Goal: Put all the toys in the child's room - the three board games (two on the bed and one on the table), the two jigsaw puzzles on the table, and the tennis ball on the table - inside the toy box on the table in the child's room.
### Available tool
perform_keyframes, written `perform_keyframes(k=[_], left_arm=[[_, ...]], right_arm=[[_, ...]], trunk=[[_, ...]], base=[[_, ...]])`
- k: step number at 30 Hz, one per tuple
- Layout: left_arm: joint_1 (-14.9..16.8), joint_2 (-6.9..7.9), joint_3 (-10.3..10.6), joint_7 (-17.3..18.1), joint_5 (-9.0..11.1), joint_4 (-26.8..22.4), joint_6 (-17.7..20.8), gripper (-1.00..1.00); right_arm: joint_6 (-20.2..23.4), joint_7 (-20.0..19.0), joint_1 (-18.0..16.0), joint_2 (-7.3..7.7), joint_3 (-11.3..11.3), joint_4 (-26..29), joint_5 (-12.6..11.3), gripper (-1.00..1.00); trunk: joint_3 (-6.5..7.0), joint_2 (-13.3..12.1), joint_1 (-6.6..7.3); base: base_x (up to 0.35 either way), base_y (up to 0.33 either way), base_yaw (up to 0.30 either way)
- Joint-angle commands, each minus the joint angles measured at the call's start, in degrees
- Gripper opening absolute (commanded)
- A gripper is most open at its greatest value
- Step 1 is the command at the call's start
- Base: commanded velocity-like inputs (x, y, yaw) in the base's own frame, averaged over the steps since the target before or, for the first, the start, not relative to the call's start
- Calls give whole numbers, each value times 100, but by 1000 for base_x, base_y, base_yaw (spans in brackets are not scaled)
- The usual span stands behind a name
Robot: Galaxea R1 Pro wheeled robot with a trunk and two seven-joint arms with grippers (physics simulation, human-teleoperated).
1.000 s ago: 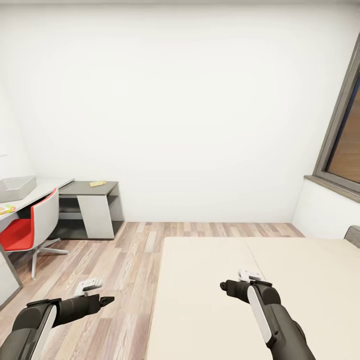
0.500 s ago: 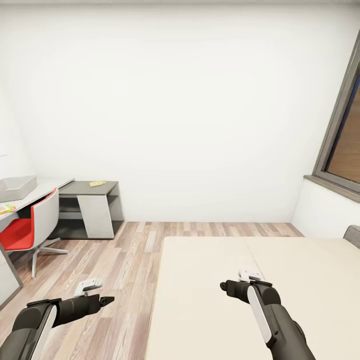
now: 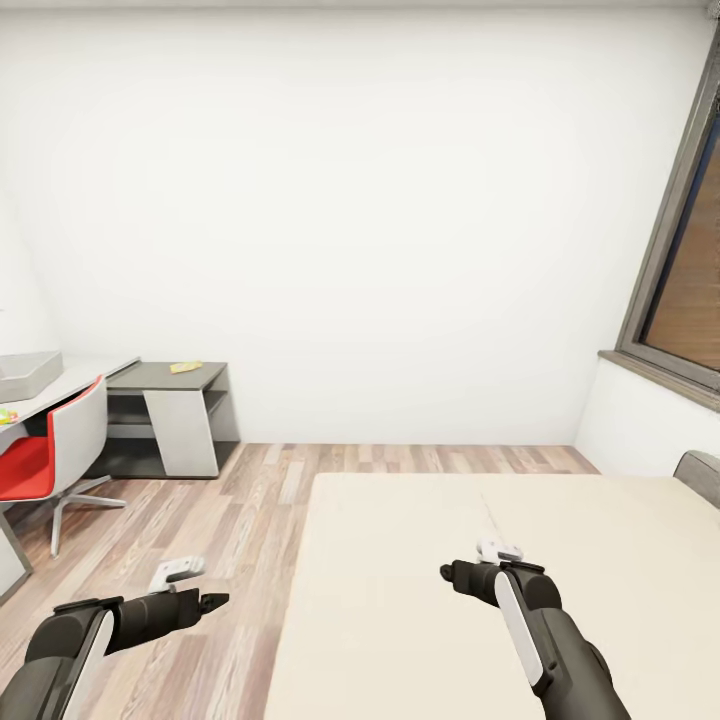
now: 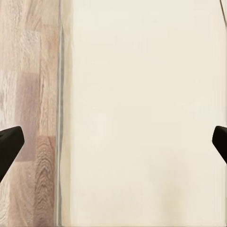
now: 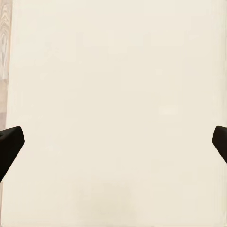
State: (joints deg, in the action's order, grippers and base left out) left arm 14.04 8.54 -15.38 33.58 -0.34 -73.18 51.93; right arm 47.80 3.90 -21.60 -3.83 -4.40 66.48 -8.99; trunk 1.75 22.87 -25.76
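Both end effectors, left (image 3: 218,600) and right (image 3: 447,571), hang spread wide, carrying nothing.
The view swung right: toy box (image 3: 28,372) slid toward the frame's left edge, bed (image 3: 420,620) fills more, so no games spotted yet.

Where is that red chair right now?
In the head view, the red-and-white chair stands at the far left on the wood floor, tucked against the pale desk, with the dark grey shelf section just beyond it.
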Motion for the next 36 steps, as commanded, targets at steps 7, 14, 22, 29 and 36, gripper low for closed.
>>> perform_keyframes(k=[7, 14, 22, 29, 36], left_arm=[[3, -2, -9, 26, -2, -3, 37, 100], [3, -2, -9, 26, -2, -3, 39, 100], [3, -2, -9, 26, -2, -3, 38, 100], [3, -2, -9, 26, -2, -3, 40, 100], [3, -2, -9, 26, -2, -3, 38, 100]], right_arm=[[1, 41, -2, -4, -8, -1, -59, 100], [-14, 41, -2, -4, -8, -3, -59, 100], [-16, 41, -2, -4, -8, -3, -59, 100], [-17, 41, -2, -4, -8, -3, -59, 100], [-17, 41, -2, -4, -8, -3, -59, 100]], trunk=[[-3, 5, -2], [-3, 5, -2], [-3, 5, -2], [-3, 5, -2], [-3, 5, -2]], base=[[0, -213, 0], [0, -216, 0], [0, -219, 0], [0, -221, 0], [0, -222, 0]])
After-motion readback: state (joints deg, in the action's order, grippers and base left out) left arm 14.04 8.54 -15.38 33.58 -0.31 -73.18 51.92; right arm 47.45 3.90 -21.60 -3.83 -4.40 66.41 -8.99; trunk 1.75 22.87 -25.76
